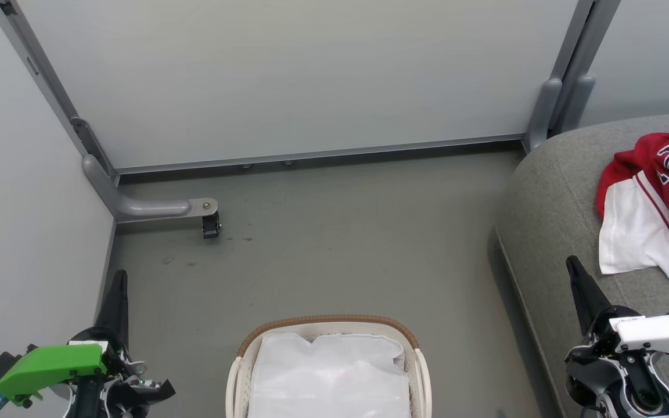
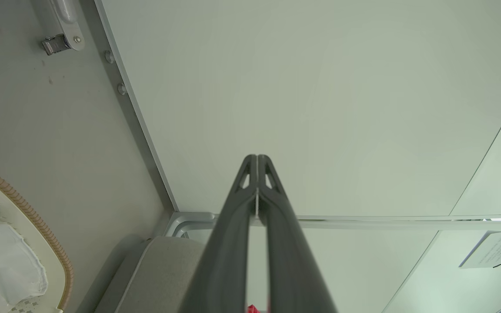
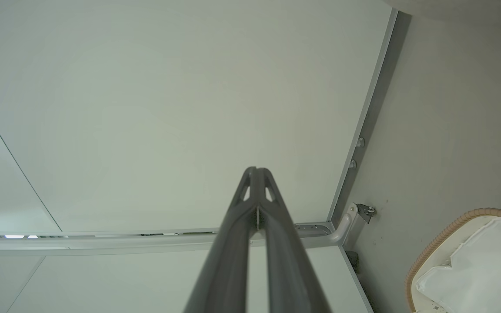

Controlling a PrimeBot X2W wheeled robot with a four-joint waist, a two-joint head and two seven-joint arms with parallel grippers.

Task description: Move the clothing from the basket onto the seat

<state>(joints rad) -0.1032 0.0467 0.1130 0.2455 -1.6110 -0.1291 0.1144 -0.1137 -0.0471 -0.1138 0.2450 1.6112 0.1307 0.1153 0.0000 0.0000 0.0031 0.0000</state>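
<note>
**Mia:** What is closest to us?

**Ben:** The robot's two arms. The left gripper (image 1: pixel 118 281) has long dark fingers and a green part behind it. It sits low on the left. Its fingers are pressed together and hold nothing. The right gripper (image 1: pixel 574 268) is dark with a white part behind it. It sits low on the right, near the seat's edge. Its fingers are pressed together as well, with nothing in them.

**Mia:** And between them?

**Ben:** The oval cream plastic basket (image 1: pixel 328 320) with a brown woven rim. A plain white plastic sheet lies inside it.

**Mia:** Where is the clothing?

**Ben:** The soft red and white sports clothing (image 1: pixel 659 191) lies crumpled on the big grey fabric seat (image 1: pixel 543 191), well apart from the basket.

**Mia:** What is the tiny red bit low in the left wrist view?

**Ben:** Maybe the same clothing, but it is too small to tell.

**Mia:** And farther back?

**Ben:** The grey floor (image 1: pixel 340 232), a small black wheel (image 1: pixel 211 225), then the pale wall (image 1: pixel 299 75).
</note>
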